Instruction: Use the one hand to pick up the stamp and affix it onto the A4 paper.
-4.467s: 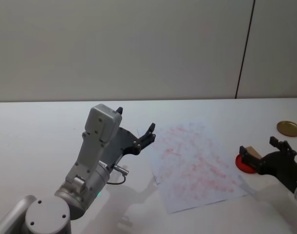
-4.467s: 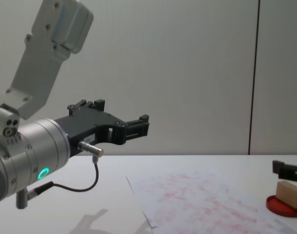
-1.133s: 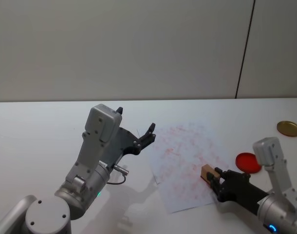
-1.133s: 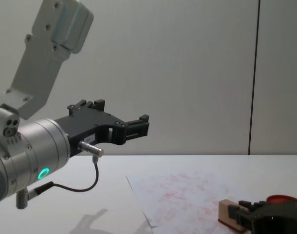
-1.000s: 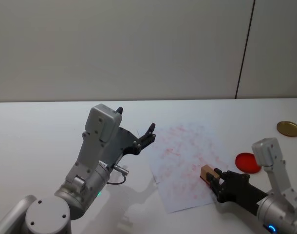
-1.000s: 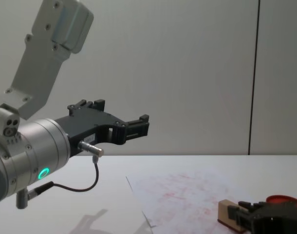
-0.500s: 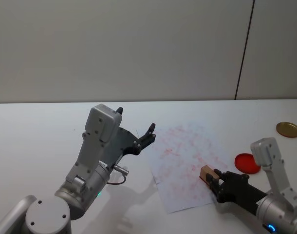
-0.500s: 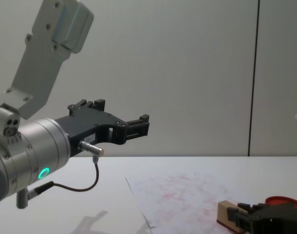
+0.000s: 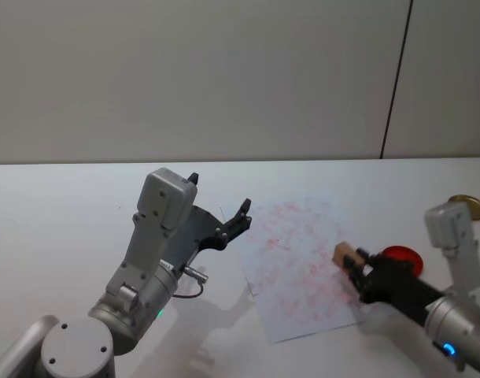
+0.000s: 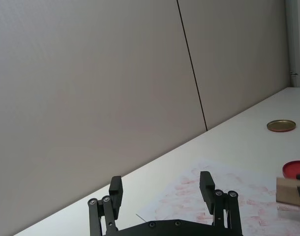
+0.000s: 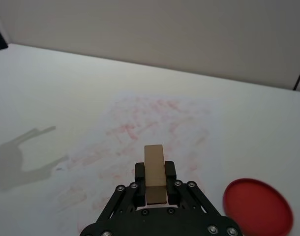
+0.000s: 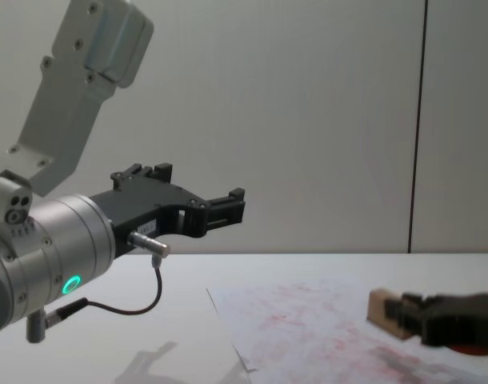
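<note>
Tan stamp (image 9: 346, 253), clamped in right claw (image 9: 353, 262) — over flat, red-smudged A4 paper (image 9: 297, 272)

The head camera looks forward and down from high; the chest camera sits low, level across the table (image 12: 188, 336). Wrist cameras look outward along each arm, the right closest. All share the A4 paper (image 9: 303, 260), at one o'clock.

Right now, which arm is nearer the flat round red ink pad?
Right. The right end effector, shut on the small tan wooden stamp, is just beside the red ink pad; the left end effector hangs open on the red-smudged white paper's other side.
</note>
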